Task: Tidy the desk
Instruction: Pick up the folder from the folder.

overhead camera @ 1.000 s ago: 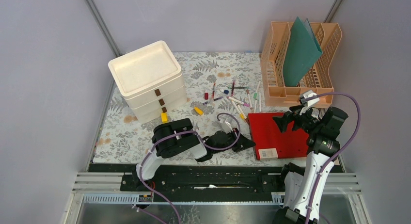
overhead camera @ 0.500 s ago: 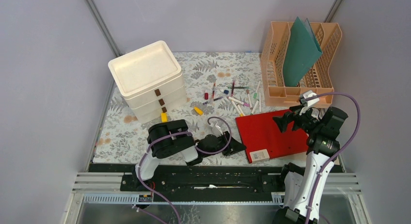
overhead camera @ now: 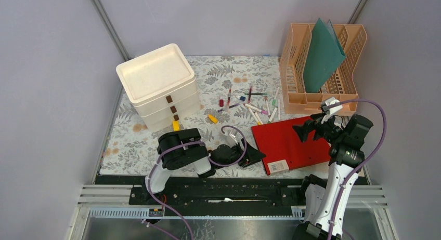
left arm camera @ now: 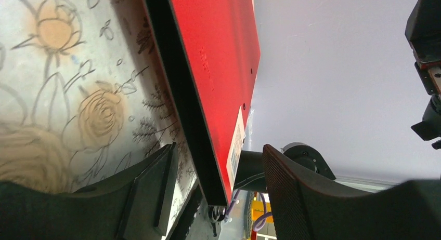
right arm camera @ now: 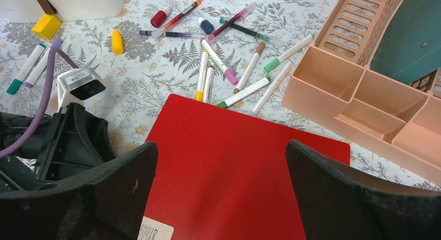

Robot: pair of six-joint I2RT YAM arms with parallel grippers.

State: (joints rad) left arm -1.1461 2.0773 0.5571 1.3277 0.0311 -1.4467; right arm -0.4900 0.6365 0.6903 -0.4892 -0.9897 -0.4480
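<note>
Illegibly printed, a white label point(overhead camera: 279, 166) sits on the red folder point(overhead camera: 294, 138).

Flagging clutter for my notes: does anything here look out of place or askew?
Loose markers lie scattered at all angles on the desk between the drawer unit and the file rack, and the red board lies skewed to the desk's edges.

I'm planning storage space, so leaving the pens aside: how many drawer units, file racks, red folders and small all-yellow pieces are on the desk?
Drawer unit: 1
File rack: 1
Red folder: 1
Small yellow pieces: 2
Total on the desk: 5
</note>
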